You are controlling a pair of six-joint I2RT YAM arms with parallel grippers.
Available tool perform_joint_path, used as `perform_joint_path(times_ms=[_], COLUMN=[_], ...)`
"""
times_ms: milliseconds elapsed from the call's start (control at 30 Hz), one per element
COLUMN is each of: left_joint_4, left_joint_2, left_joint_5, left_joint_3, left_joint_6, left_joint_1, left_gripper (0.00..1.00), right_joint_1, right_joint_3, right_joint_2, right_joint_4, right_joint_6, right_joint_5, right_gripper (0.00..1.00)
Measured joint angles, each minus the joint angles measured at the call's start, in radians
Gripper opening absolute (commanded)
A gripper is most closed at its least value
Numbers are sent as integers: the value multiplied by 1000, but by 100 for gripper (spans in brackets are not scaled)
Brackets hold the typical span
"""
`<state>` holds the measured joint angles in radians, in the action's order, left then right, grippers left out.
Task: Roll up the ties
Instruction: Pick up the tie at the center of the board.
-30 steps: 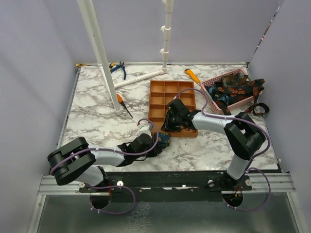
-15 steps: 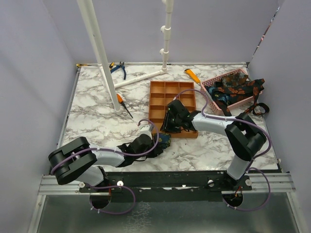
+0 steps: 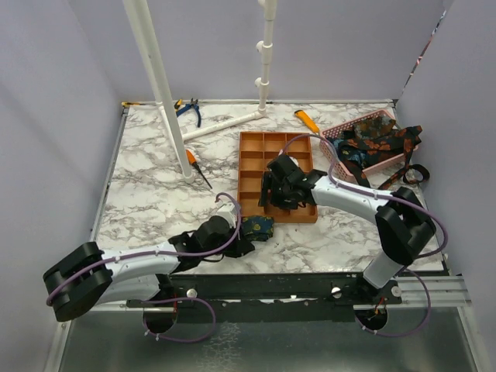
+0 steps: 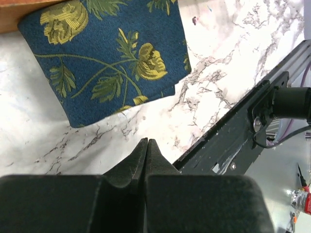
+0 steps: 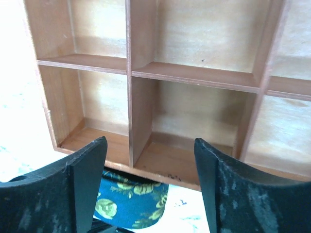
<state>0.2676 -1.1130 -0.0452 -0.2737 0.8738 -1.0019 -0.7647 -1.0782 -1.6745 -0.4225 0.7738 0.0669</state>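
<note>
Judging by how things lie, the work sits between ties: one navy tie point(image 4: 109, 63) with yellow flowers is already gathered into a compact bundle on the marble tabletop point(image 3: 155, 198), just beside the near wall of the orange compartment tray point(image 3: 249, 139). Whether it touches that wall is not clear. The left gripper point(image 4: 146, 145) hangs low near the bundle's near edge with its fingers pressed together and nothing between them. The right gripper point(image 5: 146, 150) hovers over the tray's near compartments with its fingers spread wide and empty; the bundle shows just below them in the wrist view. All the compartments that can be seen hold nothing. The remaining ties point(image 3: 372, 143) lie tangled in the pink basket point(image 3: 335, 132) at the far right, one trailing over its rim. The next move looks like one of two: take the bundle across its width so the layers do not spring loose, then lower it into a compartment, or send the right arm to the basket to draw one tie free of the heap.
</note>
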Motion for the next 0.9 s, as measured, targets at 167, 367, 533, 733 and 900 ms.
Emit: perform_joint_path(times_ms=[167, 367, 533, 733, 900], left_joint_4=[-121, -264, -293, -253, -183], left_joint_2=[130, 286, 316, 282, 280], left_joint_5=[-11, 57, 139, 127, 54], left_joint_3=[-7, -75, -114, -102, -35], left_joint_6=[-16, -30, -27, 5, 60], left_joint_1=[-1, 0, 27, 116, 198], left_gripper=[0, 3, 8, 40, 58], right_joint_1=[6, 11, 16, 14, 8], right_joint_3=[-30, 118, 401, 623, 640], right_joint_2=[101, 441, 690, 621, 539], right_joint_4=[-67, 6, 198, 402, 502], right_joint_6=[-38, -82, -67, 43, 103], right_joint_5=[65, 78, -115, -294, -327], right_gripper=[84, 87, 83, 82, 80])
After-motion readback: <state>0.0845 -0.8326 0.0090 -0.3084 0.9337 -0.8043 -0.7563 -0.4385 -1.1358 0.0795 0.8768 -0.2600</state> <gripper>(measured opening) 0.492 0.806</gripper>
